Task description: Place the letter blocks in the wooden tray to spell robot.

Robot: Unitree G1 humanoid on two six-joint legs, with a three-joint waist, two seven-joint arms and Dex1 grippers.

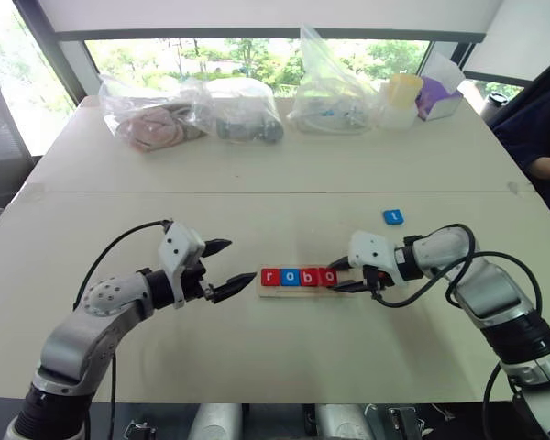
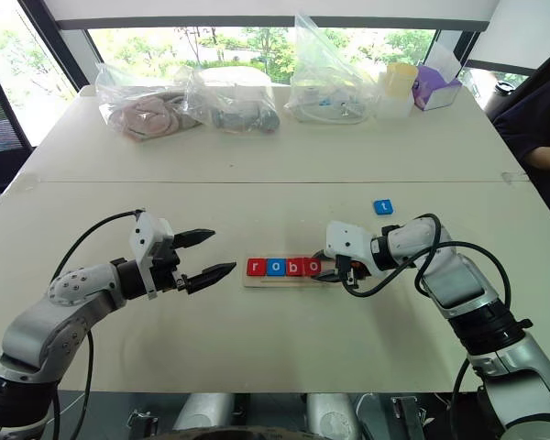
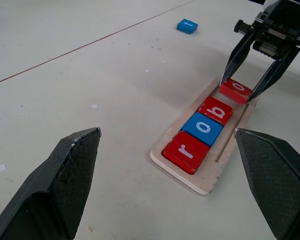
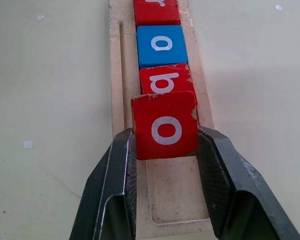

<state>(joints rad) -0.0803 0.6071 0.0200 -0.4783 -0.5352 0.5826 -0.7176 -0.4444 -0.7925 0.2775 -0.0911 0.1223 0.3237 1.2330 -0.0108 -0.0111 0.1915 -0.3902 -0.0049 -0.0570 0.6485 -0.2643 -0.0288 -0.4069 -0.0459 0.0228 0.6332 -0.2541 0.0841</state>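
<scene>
Gripping chipped red square "o" tile (image 4: 165, 125), right tool (image 4: 165, 150) over pale-wood tray (image 3: 210, 177); left tool (image 1: 225, 268) apart

Pale table (image 1: 257, 348); wooden tray (image 3: 210, 177), blue t block (image 1: 393, 216), plastic bags (image 1: 330, 92)

red r block (image 4: 156, 10): cut off by frame edge | bag contents (image 1: 156, 124): unclear through plastic

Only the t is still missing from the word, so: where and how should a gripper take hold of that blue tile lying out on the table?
The blue t tile lies flat and alone on the table, beyond the tray. Probably best to come straight down from above and pinch two opposite side edges; it is thin, and its open sides leave room for the fingers.
</scene>
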